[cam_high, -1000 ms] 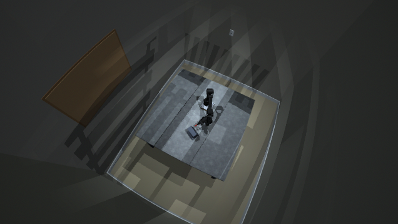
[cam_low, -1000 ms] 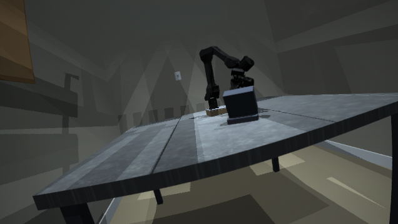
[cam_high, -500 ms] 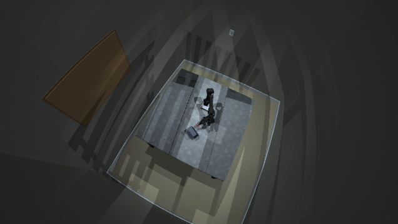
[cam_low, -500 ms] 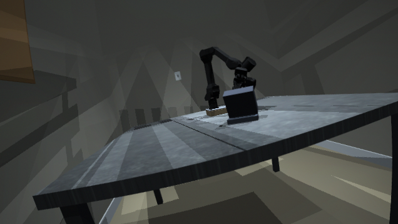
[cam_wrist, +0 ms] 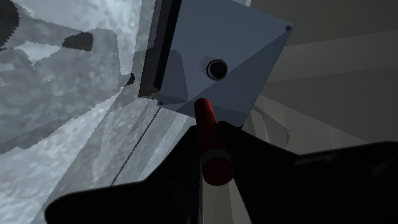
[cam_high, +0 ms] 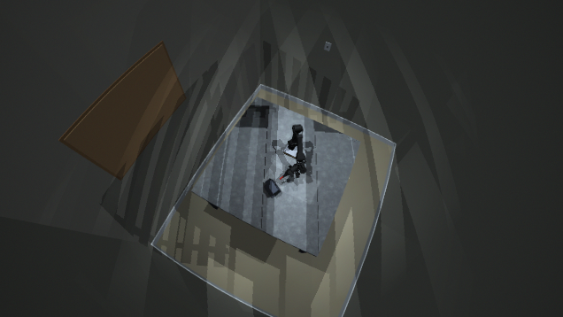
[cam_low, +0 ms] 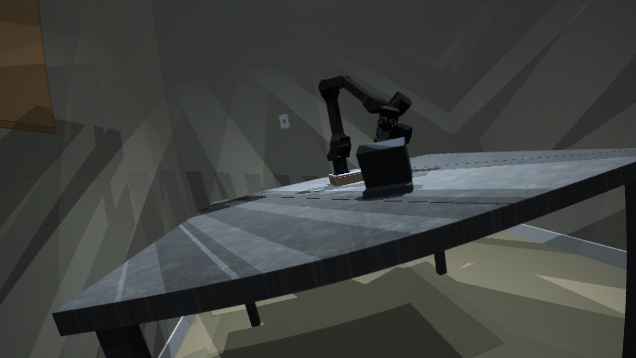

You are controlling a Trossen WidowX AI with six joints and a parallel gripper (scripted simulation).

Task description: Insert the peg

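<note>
A red round peg [cam_wrist: 204, 112] [cam_high: 281, 178] is held between the fingers of my gripper [cam_wrist: 208, 129]. In the wrist view its far end reaches over the lower edge of the sloped panel's face [cam_wrist: 240, 30]. The round dark hole [cam_wrist: 217, 69] lies beyond the peg's far end, above it and slightly to the right in that view. The peg's end is outside the hole. In the top view the panel block [cam_high: 272, 188] stands just beyond the peg. In the exterior view the block [cam_low: 385, 167] hides the peg and the fingertips.
The arm's base stands on a light board with a wooden edge [cam_low: 345, 179] behind the panel block on the grey table [cam_low: 320, 235]. The arm [cam_low: 334, 117] arches above it. A brown panel [cam_high: 128, 111] is at the left, away from the table. Striped shadows cross the table.
</note>
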